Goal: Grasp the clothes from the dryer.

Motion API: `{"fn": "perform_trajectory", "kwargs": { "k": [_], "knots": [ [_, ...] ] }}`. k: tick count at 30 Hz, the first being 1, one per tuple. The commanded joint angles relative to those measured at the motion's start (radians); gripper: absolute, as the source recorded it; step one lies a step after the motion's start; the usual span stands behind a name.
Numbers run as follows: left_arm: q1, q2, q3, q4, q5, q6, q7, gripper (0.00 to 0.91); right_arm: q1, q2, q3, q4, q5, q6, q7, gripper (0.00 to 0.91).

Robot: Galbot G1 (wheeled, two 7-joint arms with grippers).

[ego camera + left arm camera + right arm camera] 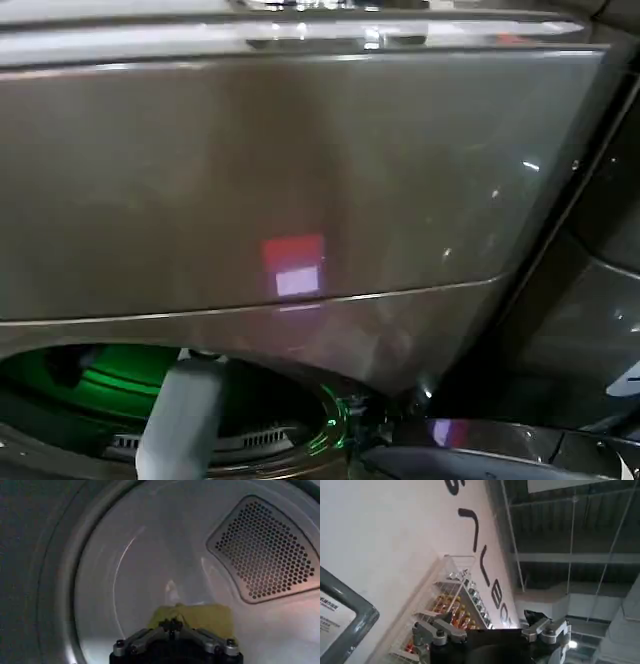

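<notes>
Yellow-green clothes (207, 619) are lying on the floor of the dryer (300, 180) drum, just beyond the left gripper (174, 627), whose fingers are pressed together, not on the fabric. The right gripper (492, 632) is pointing up toward a wire shelf rack (447, 605); its fingers are spread.
</notes>
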Motion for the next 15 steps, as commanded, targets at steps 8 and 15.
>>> {"fn": "perform_trajectory", "kwargs": {
  "k": [8, 15],
  "knots": [
    [0.029, -0.002, 0.011, -0.031, 0.003, 0.001, -0.006, 0.0, -0.001, -0.002, 0.007, 0.001, -0.003, -0.001, -0.004, 0.907],
    [0.03, -0.005, 0.016, -0.031, 0.004, 0.001, -0.004, 0.0, -0.005, -0.003, 0.015, 0.004, -0.005, -0.006, -0.011, 0.907]
  ]
}}
